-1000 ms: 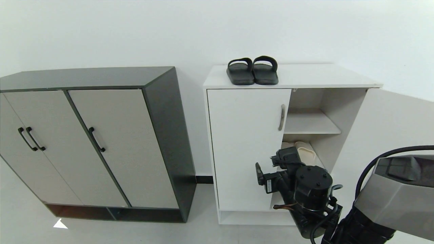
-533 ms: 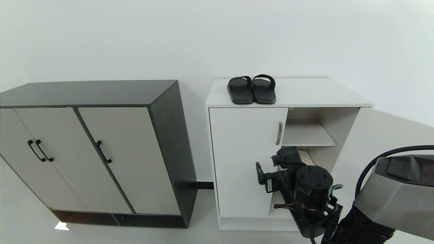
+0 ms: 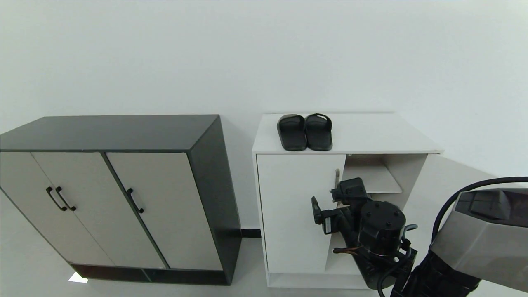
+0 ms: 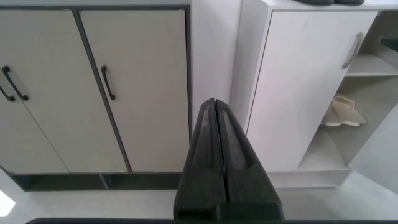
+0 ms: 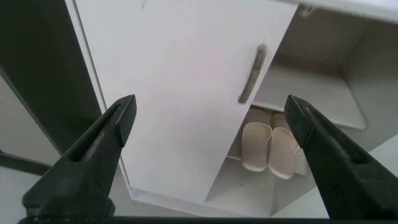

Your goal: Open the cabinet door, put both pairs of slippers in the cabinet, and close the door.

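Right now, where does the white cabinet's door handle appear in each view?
Head view: the door handle sits on the white door at its free edge, lower than the black slippers.
Left wrist view: the handle is on that same edge, above the beige slippers.
Right wrist view: the handle is also above the beige slippers.
Shared landmark: the white door.

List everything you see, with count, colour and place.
white cabinet: one, white, on the right, right half open.
cabinet door: one, white, covering its left half.
black slippers: one pair, black, atop the white cabinet.
cream slippers: one pair, cream, lower shelf inside it.
dark cabinet: one, black, three grey doors, on the left.
left gripper: one, black, jaws shut, facing both cabinets.
right gripper: one, black, jaws open, before the cabinet door.
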{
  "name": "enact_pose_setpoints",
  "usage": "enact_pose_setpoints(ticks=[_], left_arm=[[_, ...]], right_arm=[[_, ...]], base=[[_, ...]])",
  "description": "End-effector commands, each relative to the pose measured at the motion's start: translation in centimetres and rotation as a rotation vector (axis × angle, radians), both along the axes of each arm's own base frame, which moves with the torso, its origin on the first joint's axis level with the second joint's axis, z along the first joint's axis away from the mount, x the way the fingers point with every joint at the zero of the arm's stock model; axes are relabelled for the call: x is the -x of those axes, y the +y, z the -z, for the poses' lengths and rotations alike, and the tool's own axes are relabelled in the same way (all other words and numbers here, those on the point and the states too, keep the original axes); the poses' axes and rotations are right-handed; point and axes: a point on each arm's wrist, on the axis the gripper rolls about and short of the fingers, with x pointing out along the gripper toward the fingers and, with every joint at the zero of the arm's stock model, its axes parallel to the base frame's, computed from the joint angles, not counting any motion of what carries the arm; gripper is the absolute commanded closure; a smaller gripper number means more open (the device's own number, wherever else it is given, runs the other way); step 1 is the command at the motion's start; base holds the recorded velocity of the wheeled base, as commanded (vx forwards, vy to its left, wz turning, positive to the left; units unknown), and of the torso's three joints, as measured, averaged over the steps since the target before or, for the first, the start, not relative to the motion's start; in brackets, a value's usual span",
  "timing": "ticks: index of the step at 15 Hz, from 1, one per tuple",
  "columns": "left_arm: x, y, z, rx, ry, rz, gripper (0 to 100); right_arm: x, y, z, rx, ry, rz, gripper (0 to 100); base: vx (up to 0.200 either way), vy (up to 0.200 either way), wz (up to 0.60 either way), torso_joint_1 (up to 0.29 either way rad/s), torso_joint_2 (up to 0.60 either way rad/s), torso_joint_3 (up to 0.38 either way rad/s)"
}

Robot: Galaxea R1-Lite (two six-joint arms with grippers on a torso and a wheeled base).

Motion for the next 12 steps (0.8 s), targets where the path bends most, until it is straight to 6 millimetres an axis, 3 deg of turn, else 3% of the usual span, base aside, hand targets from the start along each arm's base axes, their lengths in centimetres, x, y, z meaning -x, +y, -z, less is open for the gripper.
enact_pose_setpoints(ticks=[1, 10, 12], left_arm=[[0.0, 0.0, 0.0, -0.001, 0.002, 0.000, 100], [0.0, 0.0, 0.0, -0.003, 0.002, 0.000, 100], [0.0, 0.0, 0.0, -0.003, 0.002, 0.000, 100]], right_arm=[[0.0, 0.1, 0.2, 0.003, 0.003, -0.001, 0], [-0.2, 0.4, -0.2, 0.033, -0.034, -0.048, 0], [-1.0, 1.1, -2.5, 0.017, -0.053, -0.053, 0]], base=[[0.000, 0.000, 0.00, 0.242, -0.57, -0.320], [0.000, 0.000, 0.00, 0.238, -0.52, -0.282], [0.000, 0.000, 0.00, 0.183, -0.37, -0.210]])
